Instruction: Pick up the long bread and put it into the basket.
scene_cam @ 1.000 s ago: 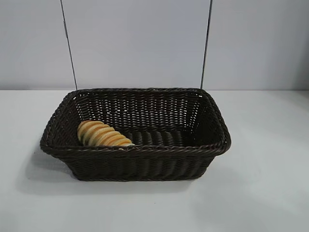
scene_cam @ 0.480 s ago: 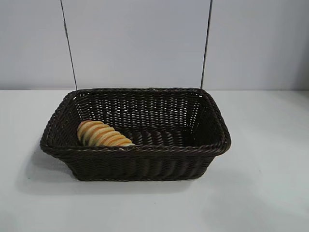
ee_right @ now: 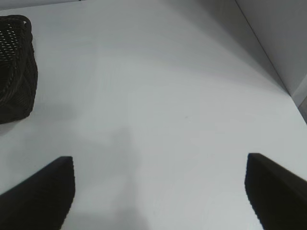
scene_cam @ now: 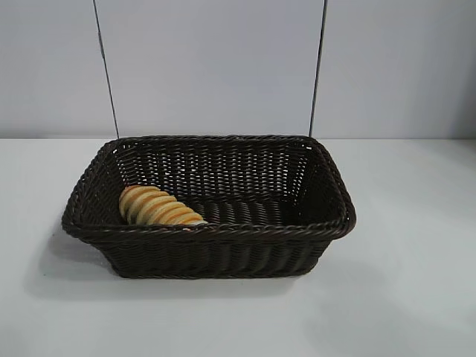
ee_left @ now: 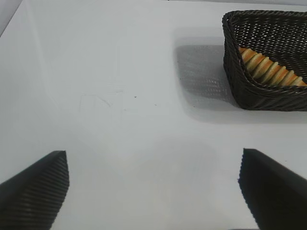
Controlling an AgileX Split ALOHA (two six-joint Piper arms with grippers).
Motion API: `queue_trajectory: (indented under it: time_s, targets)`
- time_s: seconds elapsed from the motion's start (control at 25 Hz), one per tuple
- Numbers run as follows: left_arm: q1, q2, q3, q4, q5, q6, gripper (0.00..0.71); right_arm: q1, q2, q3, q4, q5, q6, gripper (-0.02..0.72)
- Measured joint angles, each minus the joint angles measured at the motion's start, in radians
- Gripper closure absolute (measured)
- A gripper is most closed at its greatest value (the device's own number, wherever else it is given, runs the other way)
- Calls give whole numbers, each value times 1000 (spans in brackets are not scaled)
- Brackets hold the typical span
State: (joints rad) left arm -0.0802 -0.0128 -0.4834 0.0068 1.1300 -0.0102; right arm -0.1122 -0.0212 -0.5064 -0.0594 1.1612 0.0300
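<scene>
Golden-yellow long bread (scene_cam: 158, 207) with orange and cream crosswise ridges lies inside the basket (scene_cam: 223, 253), left of centre in the exterior view. It sits on the basket floor in the near-left corner, one end up against the left wall, the other end dropping out of sight behind the front rim. In the left wrist view the same loaf (ee_left: 268, 71) shows slantwise above the basket's near wall (ee_left: 268, 96), at the upper right of that frame.

Basket: dark brown wicker, rectangular, flaring sides, braided rim. Stands upright on the white table (scene_cam: 416, 297), mid-frame in the exterior view, throwing a soft shadow to its left. Only the loaf is visible inside it.

Left gripper (ee_left: 153, 191): two dark ribbed fingertips (ee_left: 36, 189) at the lower corners of its wrist frame, spread wide, nothing between them but bare table. Well apart from the basket.

Right gripper (ee_right: 160, 191): fingertips (ee_right: 41, 191) likewise at the lower corners of its frame, wide apart, holding nothing. One corner of the basket (ee_right: 17, 72) shows at the upper left edge there.

Neither arm appears in the exterior view. Grey wall (scene_cam: 223, 67) behind the table, two thin dark vertical rods (scene_cam: 106, 71) against it.
</scene>
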Motion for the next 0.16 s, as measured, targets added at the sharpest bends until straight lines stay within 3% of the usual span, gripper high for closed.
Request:
queue_trajectory:
  time_s: [0.16]
  targets:
    - [0, 0, 0, 0, 0, 0, 15, 0, 0, 0, 0, 0, 0, 20]
